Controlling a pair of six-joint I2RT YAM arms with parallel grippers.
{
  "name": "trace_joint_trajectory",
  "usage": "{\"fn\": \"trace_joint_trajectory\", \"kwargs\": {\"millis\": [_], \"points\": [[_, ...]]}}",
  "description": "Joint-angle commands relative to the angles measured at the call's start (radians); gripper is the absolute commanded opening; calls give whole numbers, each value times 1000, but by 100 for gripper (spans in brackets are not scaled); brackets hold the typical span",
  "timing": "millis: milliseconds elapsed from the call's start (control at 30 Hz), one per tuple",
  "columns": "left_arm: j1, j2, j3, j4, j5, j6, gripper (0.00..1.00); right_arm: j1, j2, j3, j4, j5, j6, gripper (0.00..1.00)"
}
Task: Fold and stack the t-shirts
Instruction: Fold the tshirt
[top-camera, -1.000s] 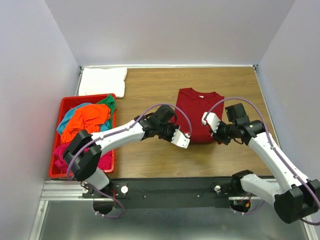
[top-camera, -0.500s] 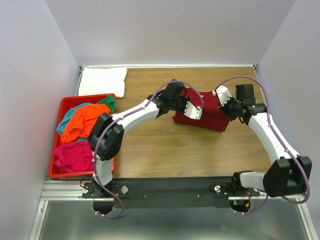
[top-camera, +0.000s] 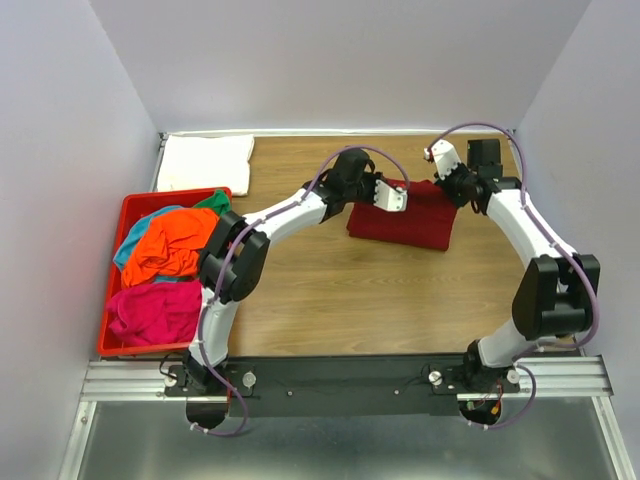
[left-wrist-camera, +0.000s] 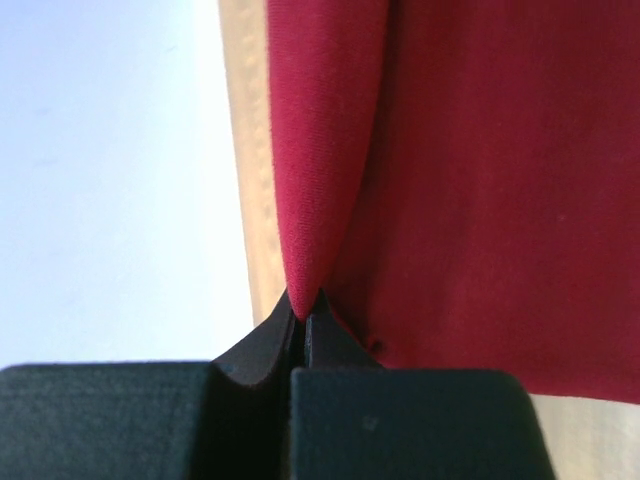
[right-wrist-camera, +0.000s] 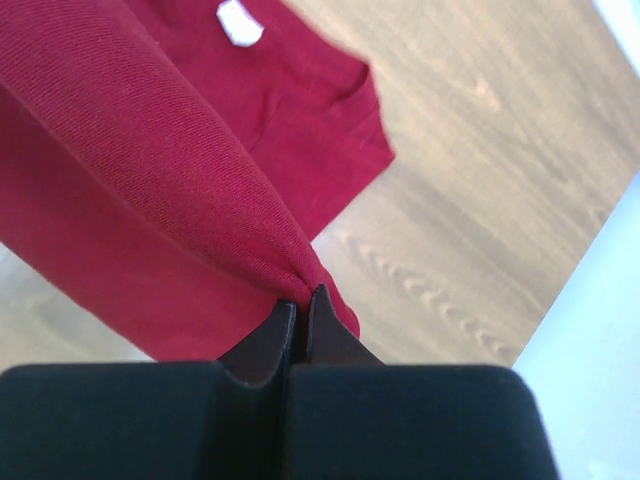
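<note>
The left gripper (left-wrist-camera: 303, 302) is clamped on a fold of the dark red t-shirt (top-camera: 412, 226); the right gripper (right-wrist-camera: 303, 296) pinches another fold; the shirt lies doubled over on the table (top-camera: 330, 300).

No legible text; white tag (right-wrist-camera: 238, 22) on t-shirt (right-wrist-camera: 120, 150) apparently blank

Soft, even overhead light fills the enclosure with only faint shadows on the wooden table (top-camera: 330, 300), while the wrist cameras render the weave of the dark red t-shirt (right-wrist-camera: 130, 150) crisply and the pale wall (left-wrist-camera: 100, 180) washes out near-white.
</note>
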Motion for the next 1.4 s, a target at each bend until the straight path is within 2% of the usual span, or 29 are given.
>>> {"fn": "trace_joint_trajectory", "kwargs": {"millis": [0, 100, 267, 300, 367, 400, 433, 467, 500, 600, 667, 700, 767, 800, 833, 867, 900, 967, 1033, 1100, 1367], "points": [[31, 41, 30, 96, -76, -30, 0, -14, 67, 84, 53, 18, 26, 1], [37, 127, 116, 61, -92, -33, 0, -14, 142, 141, 54, 27, 40, 1], [39, 190, 173, 61, -96, -74, 0, -14, 250, 204, 57, 39, 63, 2], [39, 199, 182, 84, -108, -93, 5, -14, 283, 224, 60, 48, 72, 4], [39, 230, 213, 136, -174, -192, 29, -14, 319, 245, 71, 74, 94, 16], [39, 250, 227, 197, -235, -238, 57, -14, 345, 251, 107, 122, 127, 23], [39, 261, 271, 225, -342, -304, 71, -12, 354, 250, 144, 157, 160, 45], [41, 272, 302, 242, -389, -415, 92, -14, 362, 248, 190, 209, 222, 51], [42, 282, 373, 236, -421, -474, 98, -14, 370, 247, 256, 269, 244, 60], [57, 267, 484, 147, -526, -671, 98, -15, 388, 268, 350, 442, 414, 73], [73, 224, 561, 74, -518, -747, 98, -32, 364, 253, 350, 402, 454, 77], [82, 201, 567, 43, -506, -808, 98, -40, 347, 241, 350, 327, 500, 78], [119, 109, 512, -32, -396, -878, 98, -52, 296, 209, 341, 232, 539, 80], [152, 45, 482, -69, -333, -946, 98, -73, 278, 170, 309, 70, 554, 86], [169, 14, 443, -79, -273, -984, 98, -78, 258, 156, 278, -33, 545, 87], [189, -10, 363, -85, -128, -1016, 97, -81, 232, 147, 233, -148, 513, 87], [212, -32, 327, -98, -48, -1048, 94, -83, 219, 129, 124, -388, 422, 87], [266, -55, 258, -115, 146, -1133, 94, -84, 196, 84, 56, -544, 356, 88], [294, -32, 242, -143, 318, -1200, 94, -84, 150, 11, 36, -632, 324, 89], [317, 0, 245, -157, 394, -1220, 94, -92, 121, -28, 36, -642, 295, 89], [315, 254, 458, -237, 488, -1245, 94, -228, 57, -92, 30, -755, 298, 89]]}}
